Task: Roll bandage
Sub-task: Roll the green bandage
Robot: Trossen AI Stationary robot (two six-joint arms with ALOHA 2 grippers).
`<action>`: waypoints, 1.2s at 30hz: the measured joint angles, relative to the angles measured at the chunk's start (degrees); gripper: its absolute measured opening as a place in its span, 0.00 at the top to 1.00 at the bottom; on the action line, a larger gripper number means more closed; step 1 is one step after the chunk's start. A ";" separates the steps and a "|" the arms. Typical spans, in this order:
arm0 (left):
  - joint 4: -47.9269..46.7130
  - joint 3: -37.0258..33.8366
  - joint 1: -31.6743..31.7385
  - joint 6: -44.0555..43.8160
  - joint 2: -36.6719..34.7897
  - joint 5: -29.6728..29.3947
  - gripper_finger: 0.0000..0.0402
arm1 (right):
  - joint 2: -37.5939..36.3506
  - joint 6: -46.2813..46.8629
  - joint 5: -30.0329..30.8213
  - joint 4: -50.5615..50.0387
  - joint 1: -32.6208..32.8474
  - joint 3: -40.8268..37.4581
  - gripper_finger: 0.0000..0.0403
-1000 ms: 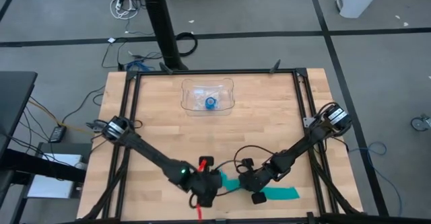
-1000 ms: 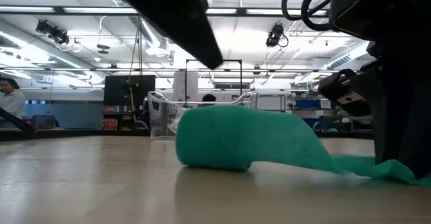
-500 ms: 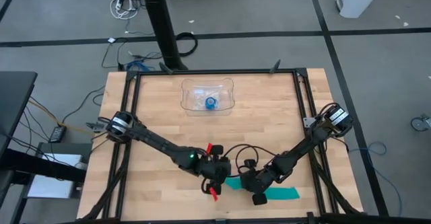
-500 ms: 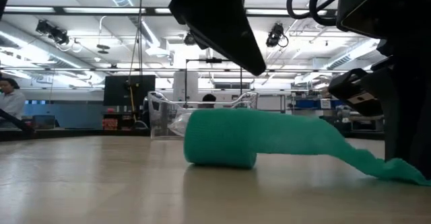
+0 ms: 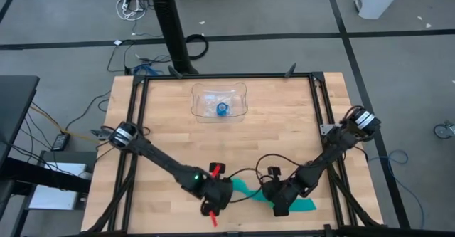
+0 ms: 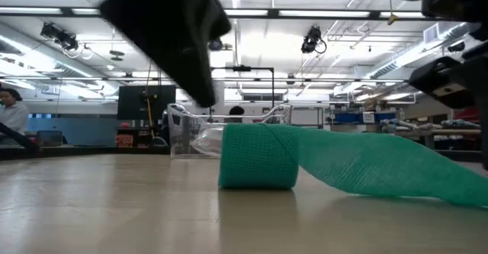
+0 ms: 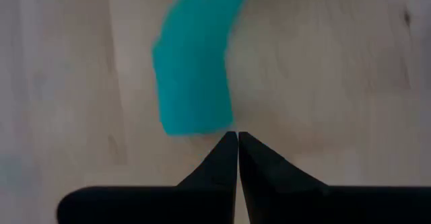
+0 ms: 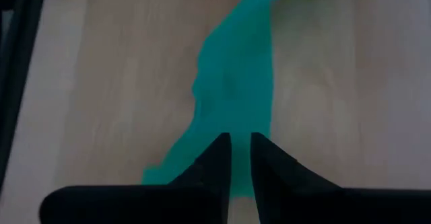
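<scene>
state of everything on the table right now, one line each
bandage: partly rolled; the roll rests on the table with a loose tail trailing off to one side
left tool: shut, empty, just beside the roll's end
right tool: nearly shut, over the flat tail; contact unclear
clear tray: upright at the far side, open top
blue roll: lying inside the tray

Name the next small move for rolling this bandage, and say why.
Probably nudge the left gripper, its fingers shut, forward against the rolled end of the bandage to turn it along the loose tail. Part is already wound into a stubby roll, while a long flat strip trails toward the right gripper, which hangs above that strip with its fingers slightly parted. The left gripper sits just short of the roll.
</scene>
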 joint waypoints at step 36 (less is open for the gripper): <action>55.61 -37.68 -7.37 -18.77 -8.75 -16.22 0.94 | -0.23 1.49 13.81 6.65 2.95 0.11 0.87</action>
